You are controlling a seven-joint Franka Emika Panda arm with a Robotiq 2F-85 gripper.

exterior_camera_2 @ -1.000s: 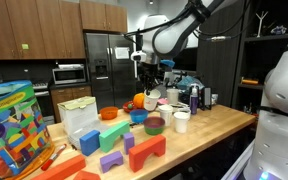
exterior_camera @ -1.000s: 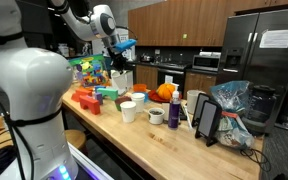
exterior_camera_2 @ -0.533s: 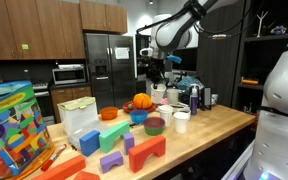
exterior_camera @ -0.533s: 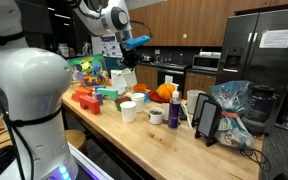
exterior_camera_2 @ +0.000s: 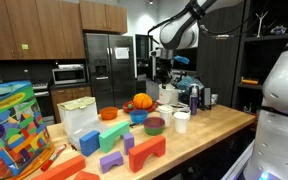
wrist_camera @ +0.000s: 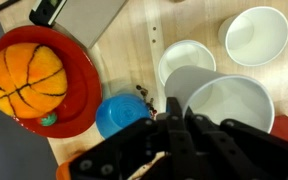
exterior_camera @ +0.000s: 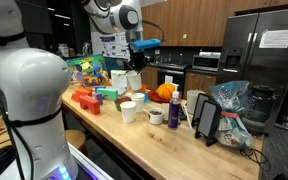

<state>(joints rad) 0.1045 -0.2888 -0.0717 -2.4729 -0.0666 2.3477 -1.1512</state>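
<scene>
Kitchen-lab room; long wooden worktop crowded with toys and cups. Jaws clamped tight on the rim of a white cup, held in the air over the worktop, near a red bowl and a blue bowl. Lift done, cup not set down. The wrist view cuts off part of the cup, and the exterior views show it hanging from the gripper.

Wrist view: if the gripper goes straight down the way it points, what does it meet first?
Probably bare table right beside the blue bowl, or that bowl's edge. The gripper, shut on the rim of a white cup, points just past it. Depth is unclear.
</scene>
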